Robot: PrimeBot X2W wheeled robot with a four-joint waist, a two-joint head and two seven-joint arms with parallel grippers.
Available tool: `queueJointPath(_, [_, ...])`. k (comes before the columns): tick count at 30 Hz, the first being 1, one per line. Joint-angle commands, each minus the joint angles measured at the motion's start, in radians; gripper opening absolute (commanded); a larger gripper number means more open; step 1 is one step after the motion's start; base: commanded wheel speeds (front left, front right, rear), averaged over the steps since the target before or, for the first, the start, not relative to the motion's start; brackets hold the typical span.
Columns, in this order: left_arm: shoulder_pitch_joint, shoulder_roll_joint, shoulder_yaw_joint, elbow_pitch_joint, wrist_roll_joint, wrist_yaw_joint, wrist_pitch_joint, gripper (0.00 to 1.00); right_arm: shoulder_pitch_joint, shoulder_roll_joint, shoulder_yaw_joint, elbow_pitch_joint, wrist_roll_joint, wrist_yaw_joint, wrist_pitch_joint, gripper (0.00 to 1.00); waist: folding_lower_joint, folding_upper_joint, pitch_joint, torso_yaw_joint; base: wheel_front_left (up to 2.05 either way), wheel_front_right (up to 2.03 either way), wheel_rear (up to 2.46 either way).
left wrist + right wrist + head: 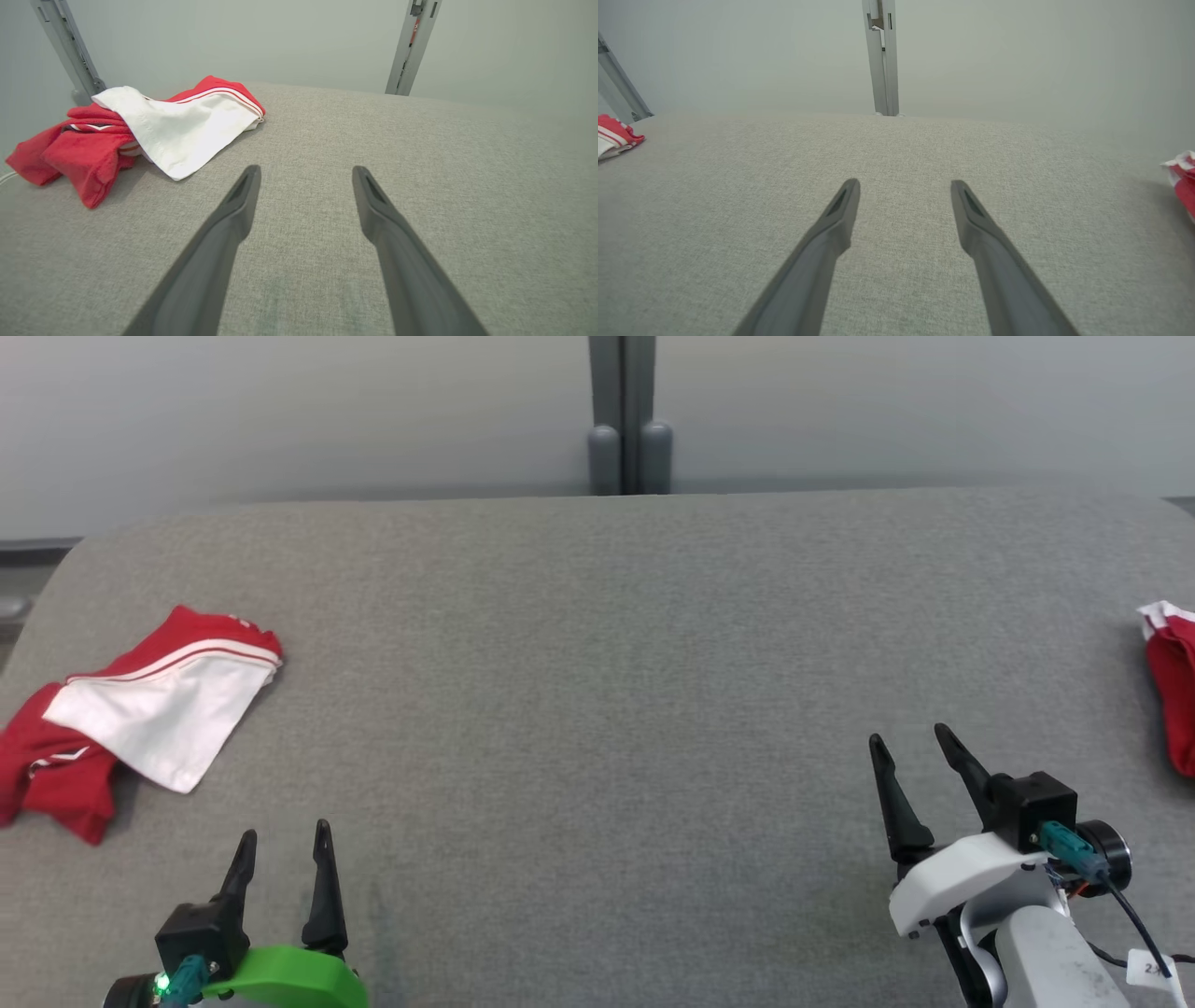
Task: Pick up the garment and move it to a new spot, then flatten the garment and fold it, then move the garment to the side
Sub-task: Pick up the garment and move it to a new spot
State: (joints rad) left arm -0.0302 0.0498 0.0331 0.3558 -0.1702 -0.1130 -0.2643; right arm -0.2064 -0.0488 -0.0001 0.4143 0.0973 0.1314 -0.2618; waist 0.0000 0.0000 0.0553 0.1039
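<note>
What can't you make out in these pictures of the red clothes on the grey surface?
The right red garment: head view and right wrist view, cut off by the right edge; its type is unclear.
The left red and white garment: bunched, its own folds hide its shape; the right wrist view cuts it at the left edge.

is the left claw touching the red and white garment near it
No, the left claw hangs open above bare grey table, clear of the garment.
</note>
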Motion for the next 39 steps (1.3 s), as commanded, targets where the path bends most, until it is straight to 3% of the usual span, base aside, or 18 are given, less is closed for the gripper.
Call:
queueJointPath(1, [-0.015, 0.003, 0.005, 0.003, -0.001, 0.004, 0.001, 1.0, -0.013, -0.004, 0.003, 0.0, 0.012, -0.002, -0.005, 1.0, 0.0, 0.0, 0.025, 0.094, 0.0, 0.0, 0.0])
queueJointPath(11, [-0.008, 0.003, 0.05, 0.025, -0.033, 0.01, 0.001, 1.0, -0.046, -0.004, 0.044, 0.029, 0.039, -0.002, -0.004, 1.0, 0.0, 0.0, 0.048, 0.297, 0.0, 0.0, 0.0])
queueJointPath(18, [0.004, 0.002, 0.074, 0.037, -0.054, 0.001, 0.001, 1.0, -0.057, -0.004, 0.053, 0.049, 0.043, -0.002, -0.004, 1.0, 0.0, 0.0, 0.049, 0.374, 0.0, 0.0, 0.0])
queueJointPath(29, [-0.117, 0.013, 0.089, 0.109, -0.112, -0.018, 0.001, 1.0, -0.119, -0.005, 0.071, 0.058, 0.012, -0.002, -0.005, 1.0, 0.0, 0.0, 0.131, 0.341, 0.0, 0.0, 0.0])
queueJointPath(39, [-0.391, 0.194, -0.049, 0.166, -0.285, -0.018, 0.001, 1.0, -0.247, -0.005, 0.081, 0.015, -0.065, -0.002, -0.005, 1.0, 0.0, 0.0, 0.331, 0.252, 0.0, 0.0, 0.0])
